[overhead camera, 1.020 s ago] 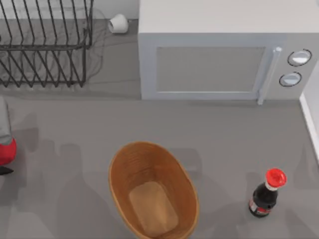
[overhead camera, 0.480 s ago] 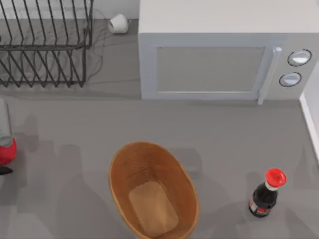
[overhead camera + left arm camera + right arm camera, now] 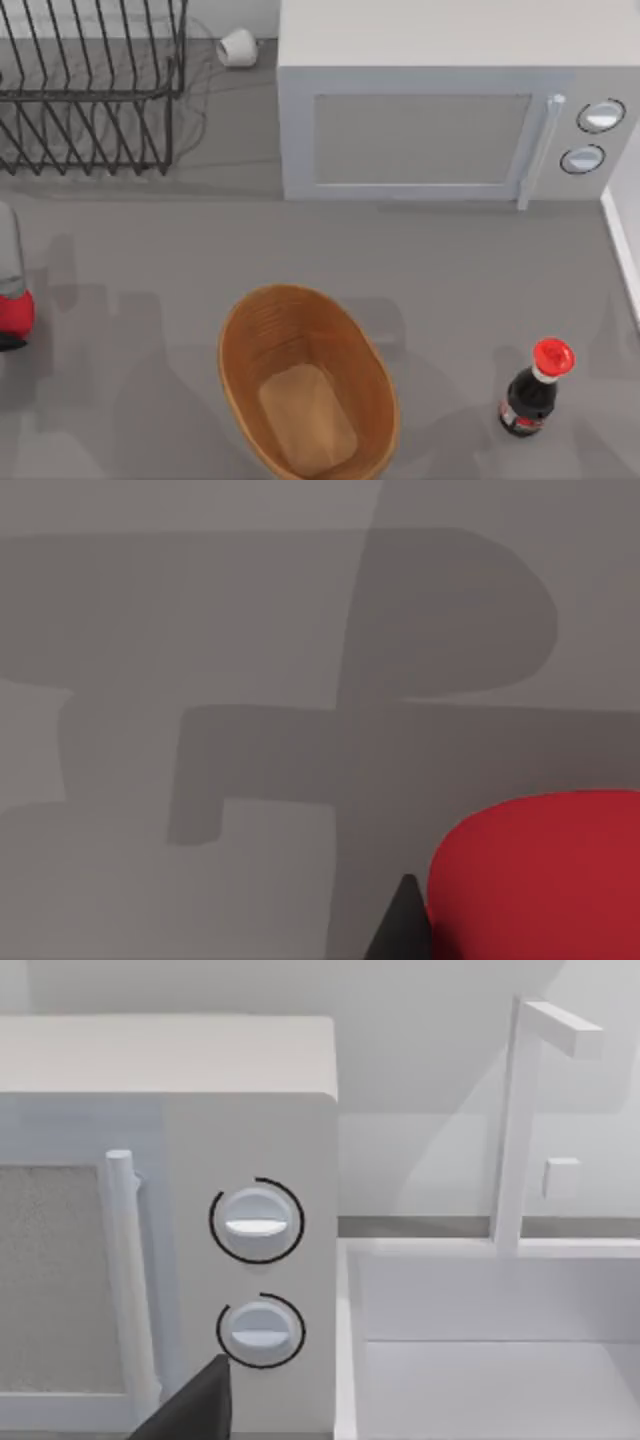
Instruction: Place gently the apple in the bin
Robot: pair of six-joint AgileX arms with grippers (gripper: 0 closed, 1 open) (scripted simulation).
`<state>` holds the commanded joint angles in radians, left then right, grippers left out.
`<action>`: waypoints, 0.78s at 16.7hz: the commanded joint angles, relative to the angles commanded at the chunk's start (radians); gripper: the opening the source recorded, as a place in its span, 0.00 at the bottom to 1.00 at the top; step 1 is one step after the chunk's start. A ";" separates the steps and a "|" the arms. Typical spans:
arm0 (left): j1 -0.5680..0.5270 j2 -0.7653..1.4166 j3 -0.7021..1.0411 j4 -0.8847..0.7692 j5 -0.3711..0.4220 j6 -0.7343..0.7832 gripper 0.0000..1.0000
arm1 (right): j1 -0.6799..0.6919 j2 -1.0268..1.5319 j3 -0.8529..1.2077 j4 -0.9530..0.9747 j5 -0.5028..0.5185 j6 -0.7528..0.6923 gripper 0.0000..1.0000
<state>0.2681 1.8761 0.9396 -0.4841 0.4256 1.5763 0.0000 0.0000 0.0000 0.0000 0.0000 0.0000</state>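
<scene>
Hanging at the far left edge of the top view, the apple (image 3: pixel 12 312) sat just under the grey body of my left arm, with a dark sliver of the left tool (image 3: pixel 10 342) showing below the fruit. From the left wrist view the apple (image 3: pixel 545 875) lay right against one dark fingertip (image 3: pixel 403 925), with grey surface (image 3: pixel 250 630) and the arm's shadows behind it. That closeness suggested a grip on the fruit, but I could not tell whether the left tool was clamped on it or merely beside it.

The bin (image 3: pixel 240 350) stood toward the near middle of the surface (image 3: pixel 450 270), well apart from the apple and with its lighter bottom bare. I judged the carry toward it as hardly begun, and the sloping ribbed walls would probably call for a low, slow release so the fruit would not roll or bounce.

My right arm was parked off to the right; its wrist view looked at the microwave (image 3: pixel 170 1110) and a white sink (image 3: pixel 480 1360), with one dark fingertip (image 3: pixel 200 1405) in the corner, so whether that tool was apart or together I could not tell.

Counted: one apple, one bin, one dark bottle (image 3: pixel 528 398) with a red cap, one microwave with two dials, one wire rack (image 3: pixel 90 90), and one small white cup (image 3: pixel 238 46) lying on its side.
</scene>
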 joint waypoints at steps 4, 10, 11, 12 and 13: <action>0.000 0.000 0.000 0.000 0.000 0.000 0.00 | 0.000 0.000 0.000 0.000 0.000 0.000 1.00; 0.019 -0.049 0.039 -0.115 -0.008 -0.004 0.00 | 0.000 0.000 0.000 0.000 0.000 0.000 1.00; 0.019 -0.059 0.066 -0.149 -0.006 -0.001 0.00 | 0.000 0.000 0.000 0.000 0.000 0.000 1.00; 0.018 -0.073 0.098 -0.193 -0.005 0.001 0.00 | 0.000 0.000 0.000 0.000 0.000 0.000 1.00; 0.017 -0.088 0.134 -0.247 -0.004 0.002 0.00 | 0.000 0.000 0.000 0.000 0.000 0.000 1.00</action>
<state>0.2851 1.7877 1.0731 -0.7307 0.4218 1.5786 0.0000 0.0000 0.0000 0.0000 0.0000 0.0000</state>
